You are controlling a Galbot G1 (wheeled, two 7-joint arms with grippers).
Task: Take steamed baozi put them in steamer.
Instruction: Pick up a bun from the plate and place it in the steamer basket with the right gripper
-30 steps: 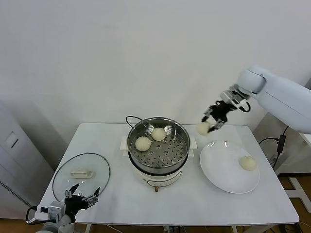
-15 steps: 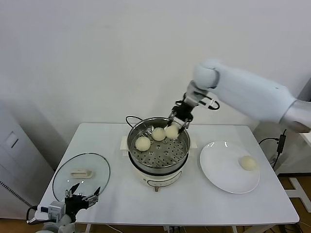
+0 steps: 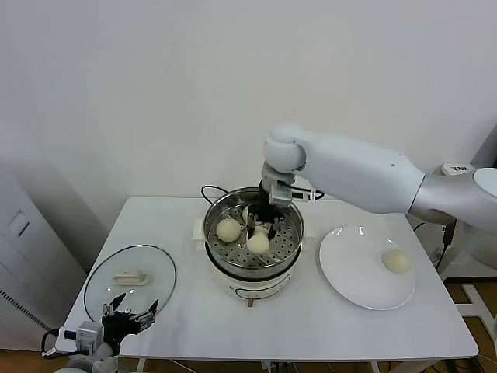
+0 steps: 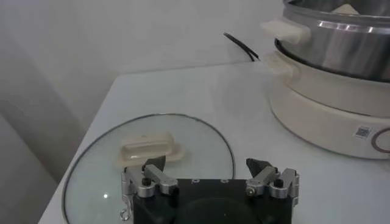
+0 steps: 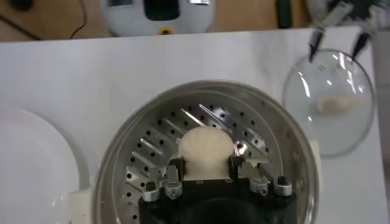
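The steamer (image 3: pixel 289 247) stands mid-table, a steel perforated basket on a white base. My right gripper (image 3: pixel 259 231) reaches down into it and is shut on a baozi (image 3: pixel 258 243). In the right wrist view this bun (image 5: pixel 206 146) sits between my fingers (image 5: pixel 175 170), low over the perforated floor (image 5: pixel 152 164). A second baozi (image 3: pixel 228 229) lies at the basket's left. A third (image 3: pixel 247 213) shows partly behind the gripper. One more baozi (image 3: pixel 397 261) lies on the white plate (image 3: pixel 353 272). My left gripper (image 3: pixel 130 317) is open and parked at the table's front left corner.
The glass lid (image 3: pixel 101 291) with its cream handle (image 3: pixel 129 277) lies flat at front left, just under my left gripper (image 4: pixel 207 167). A black cord (image 3: pixel 208 191) runs behind the steamer. A wall stands close behind the table.
My right arm has carried the baozi from over the plate's far side leftward and down into the steamer basket. The left arm has not moved.
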